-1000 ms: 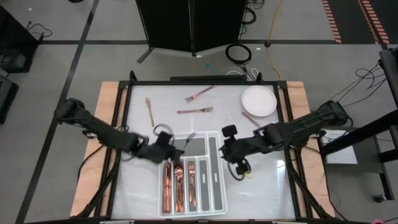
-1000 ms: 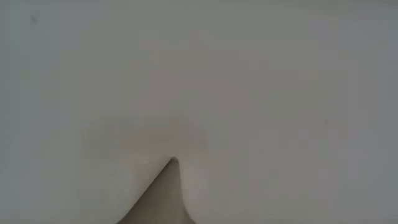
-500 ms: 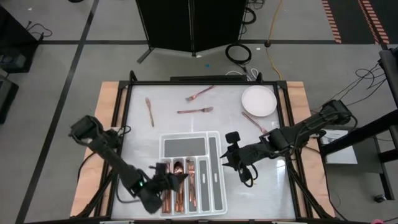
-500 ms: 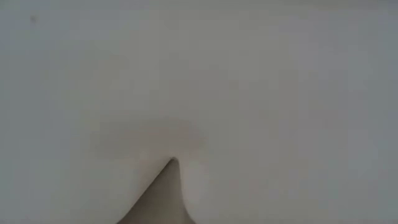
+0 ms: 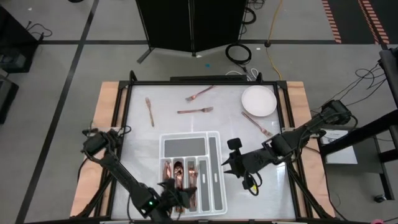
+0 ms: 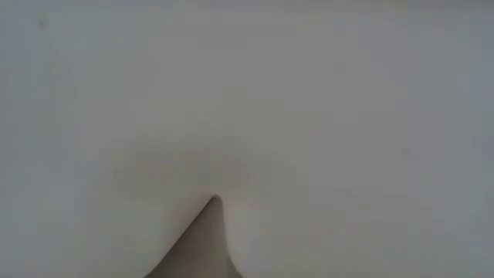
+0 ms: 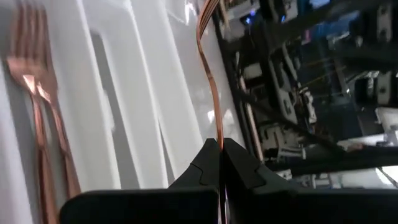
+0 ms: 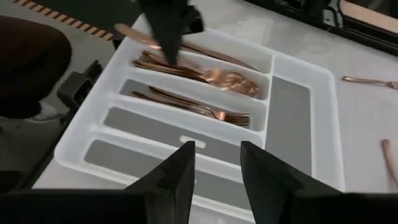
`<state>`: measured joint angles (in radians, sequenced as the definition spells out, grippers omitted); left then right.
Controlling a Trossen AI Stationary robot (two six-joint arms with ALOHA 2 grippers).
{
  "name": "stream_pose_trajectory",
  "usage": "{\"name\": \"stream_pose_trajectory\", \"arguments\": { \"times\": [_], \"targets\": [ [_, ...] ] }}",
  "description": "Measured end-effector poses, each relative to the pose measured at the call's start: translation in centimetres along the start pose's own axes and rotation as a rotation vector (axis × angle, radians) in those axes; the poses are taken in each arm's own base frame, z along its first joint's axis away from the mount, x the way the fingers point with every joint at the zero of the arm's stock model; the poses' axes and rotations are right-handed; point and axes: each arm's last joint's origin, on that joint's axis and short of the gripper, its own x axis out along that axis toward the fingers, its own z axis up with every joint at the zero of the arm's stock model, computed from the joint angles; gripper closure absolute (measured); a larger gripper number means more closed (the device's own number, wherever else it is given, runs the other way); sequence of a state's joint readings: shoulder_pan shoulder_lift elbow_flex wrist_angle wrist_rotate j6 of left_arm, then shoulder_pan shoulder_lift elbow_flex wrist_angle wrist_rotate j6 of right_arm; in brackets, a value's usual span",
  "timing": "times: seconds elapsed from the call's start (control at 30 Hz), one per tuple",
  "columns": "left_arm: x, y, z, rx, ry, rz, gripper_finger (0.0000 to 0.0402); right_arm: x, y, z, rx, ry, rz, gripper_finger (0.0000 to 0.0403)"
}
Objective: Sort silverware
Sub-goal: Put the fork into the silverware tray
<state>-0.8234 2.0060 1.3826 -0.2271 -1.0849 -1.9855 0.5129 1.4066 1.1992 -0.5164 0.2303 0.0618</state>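
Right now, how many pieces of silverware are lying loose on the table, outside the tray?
4. One left of centre, two near the far middle, and one just below the plate. None look hidden, though the arms could cover something.

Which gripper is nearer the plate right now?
Right. The right gripper hangs beside the tray, in front of the plate. The left gripper is over the tray's near end, shut on a piece of silverware, much farther off.
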Motion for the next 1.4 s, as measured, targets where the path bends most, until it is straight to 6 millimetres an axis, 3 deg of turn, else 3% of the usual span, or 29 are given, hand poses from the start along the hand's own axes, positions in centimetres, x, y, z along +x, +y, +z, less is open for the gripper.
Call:
{"name": "stream_pose_trajectory", "arguments": {
  "times": [0.17, 0.37, 0.53, 0.67, 0.93, 1.13, 1.4],
  "targets": [
    [-0.1, -0.5, -1.5, 0.024, 0.04, 0.041, 0.04, 0.5, 1.6, 0.1, 0.002, -0.029, -0.043, 0.0284],
    [-1.6, 0.7, -1.3, 0.027, 0.032, 0.153, 0.04, 1.7, 3.9, 0.1, -0.007, -0.055, 0.002, 0.0284],
    [0.0, 2.0, -2.6, -0.004, 0.037, 0.16, 0.04, 2.8, 5.3, -0.2, 0.009, -0.054, 0.007, 0.0284],
    [0.3, 3.1, -2.4, 0.07, -0.016, 0.19, 0.04, 3.0, 6.2, -0.5, 0.038, -0.045, -0.003, 0.0284],
    [2.0, 3.3, -1.3, 0.119, -0.056, 0.242, 0.04, 2.7, 7.8, -0.6, 0.041, -0.072, 0.035, 0.0284],
    [3.2, 3.4, -0.7, 0.116, 0.026, 0.358, 0.0399, 2.3, 8.8, -0.6, 0.028, -0.1, 0.037, 0.0284],
    [3.4, 3.4, -0.6, 0.132, 0.034, 0.373, 0.036, 1.8, 9.8, -0.9, 0.004, -0.107, 0.041, 0.0284]
  ]
}}
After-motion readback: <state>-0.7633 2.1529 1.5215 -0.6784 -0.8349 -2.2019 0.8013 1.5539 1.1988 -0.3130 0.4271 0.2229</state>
